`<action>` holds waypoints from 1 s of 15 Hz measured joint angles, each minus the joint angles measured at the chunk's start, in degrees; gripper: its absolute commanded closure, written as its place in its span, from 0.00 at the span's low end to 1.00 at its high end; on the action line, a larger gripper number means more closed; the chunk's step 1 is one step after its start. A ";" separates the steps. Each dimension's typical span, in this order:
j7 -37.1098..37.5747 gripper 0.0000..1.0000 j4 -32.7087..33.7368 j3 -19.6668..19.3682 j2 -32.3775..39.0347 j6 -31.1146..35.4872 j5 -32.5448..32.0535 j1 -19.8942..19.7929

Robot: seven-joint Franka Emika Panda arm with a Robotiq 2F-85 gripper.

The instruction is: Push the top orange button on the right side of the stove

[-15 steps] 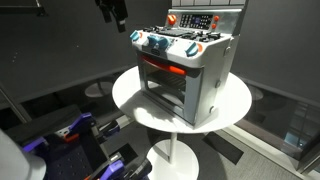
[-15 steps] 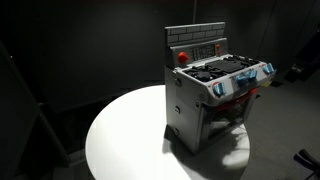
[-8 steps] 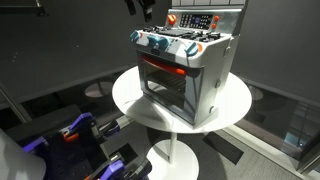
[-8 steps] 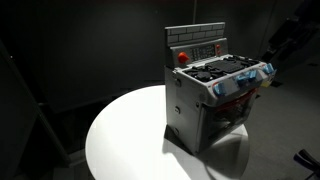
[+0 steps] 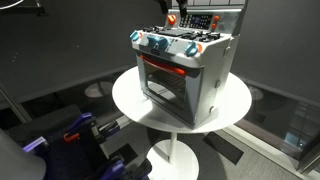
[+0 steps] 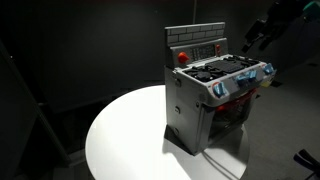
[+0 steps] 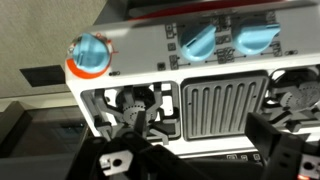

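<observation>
The grey toy stove (image 5: 188,72) stands on a round white table (image 5: 130,95), with an orange oven door handle and blue-white knobs along the front. It also shows in an exterior view (image 6: 205,95) and fills the wrist view (image 7: 215,100). Small orange buttons sit on the upright back panel. A round red-orange button sits on the upright back panel (image 6: 182,57). My gripper (image 5: 168,8) hangs above the stove's back edge. It shows to the side of the back panel in an exterior view (image 6: 252,40). In the wrist view its fingers (image 7: 195,152) are spread apart and empty over the cooktop grill.
The table stands on a single pedestal (image 5: 178,150). Dark equipment with purple parts (image 5: 75,135) lies on the floor beside it. Dark curtains (image 6: 70,50) hang behind the table.
The arm has swept sideways towards the stove. The gripper now hangs over the stove's back panel instead of off to the side. The stove has not moved.
</observation>
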 measured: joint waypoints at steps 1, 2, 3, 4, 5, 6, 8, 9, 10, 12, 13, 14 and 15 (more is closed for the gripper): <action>1.00 0.00 1.25 0.00 1.61 0.88 -1.67 -0.63; 2.07 0.00 2.56 0.00 3.23 1.68 -3.25 -1.20; 3.00 0.00 3.81 -0.03 4.71 2.32 -4.58 -1.68; 4.10 0.00 5.15 -0.09 6.22 2.76 -5.98 -2.09; 5.21 0.00 6.51 -0.18 7.69 3.17 -7.47 -2.47; 6.57 0.00 7.86 -0.31 9.11 3.59 -9.19 -2.78; 9.63 0.00 10.49 -0.70 11.78 4.26 -12.98 -3.16; 11.31 0.00 11.74 -0.99 12.97 4.43 -14.95 -3.17; 13.11 0.00 13.05 -1.32 14.17 4.47 -16.96 -3.17; 16.10 0.00 15.41 -2.00 16.30 4.47 -20.14 -3.10; 17.31 0.00 16.47 -2.37 17.28 4.47 -21.32 -2.99; 18.39 0.00 17.50 -2.80 18.26 4.47 -22.38 -2.82; 19.33 0.00 18.45 -3.24 19.15 4.47 -23.18 -2.62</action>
